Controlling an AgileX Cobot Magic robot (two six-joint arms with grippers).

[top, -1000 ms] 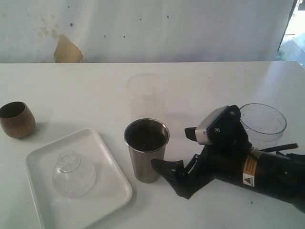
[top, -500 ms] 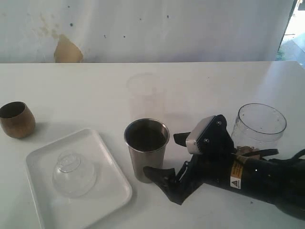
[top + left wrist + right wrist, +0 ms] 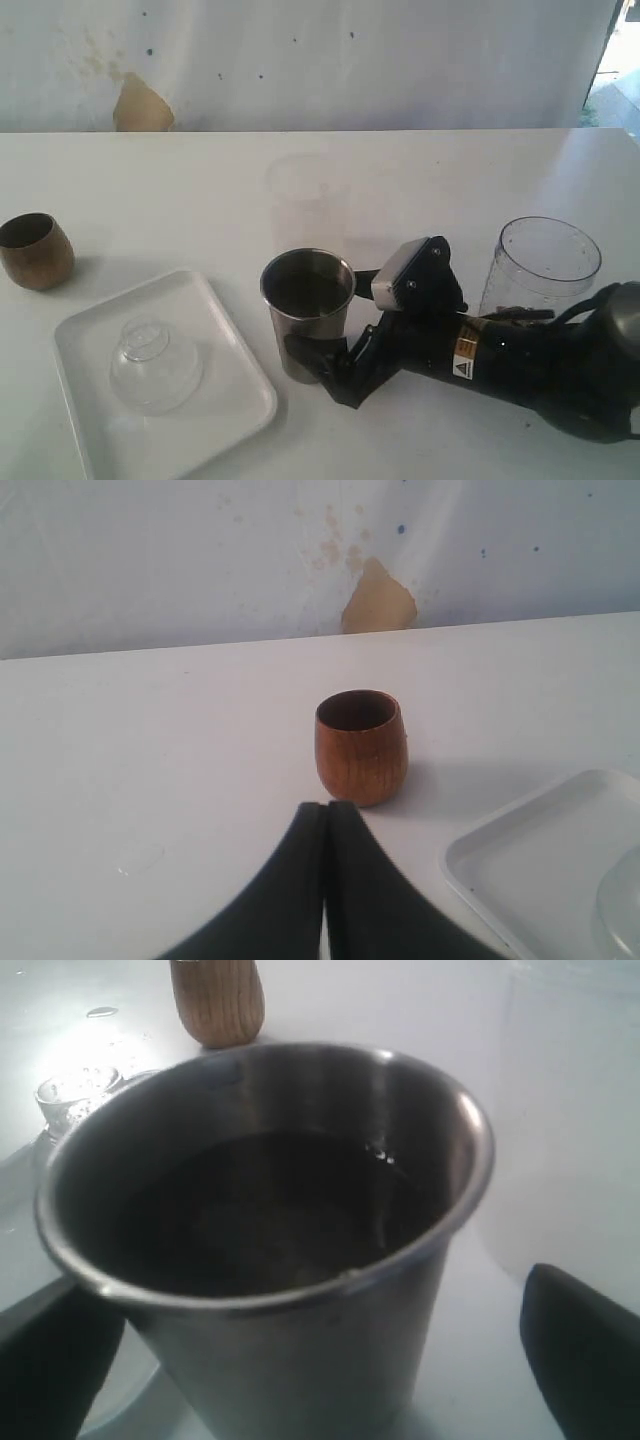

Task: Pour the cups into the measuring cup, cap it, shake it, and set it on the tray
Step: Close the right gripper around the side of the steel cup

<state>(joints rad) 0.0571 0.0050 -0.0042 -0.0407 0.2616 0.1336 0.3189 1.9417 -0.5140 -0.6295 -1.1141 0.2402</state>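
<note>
The steel tumbler (image 3: pixel 308 315) stands mid-table with dark contents; it fills the right wrist view (image 3: pixel 270 1230). My right gripper (image 3: pixel 335 320) is open around it, one finger (image 3: pixel 585 1350) on each side, apart from the wall. The clear measuring cup (image 3: pixel 540 265) stands upright behind the right arm. At the far left sits the brown wooden cup (image 3: pixel 35 250). In the left wrist view it (image 3: pixel 361 745) stands just beyond my left gripper (image 3: pixel 327 808), which is shut on nothing. The white tray (image 3: pixel 230 400) lies front left.
A small clear dome lid (image 3: pixel 155 362) rests on the tray. A frosted translucent cup (image 3: pixel 305 200) stands behind the steel tumbler. The tray's corner (image 3: pixel 545 860) lies beside the wooden cup. The right arm's black body lies low across the front right.
My right gripper has slid left across the table, uncovering the measuring cup, and its open fingers now straddle the steel tumbler. Nothing else has moved.
</note>
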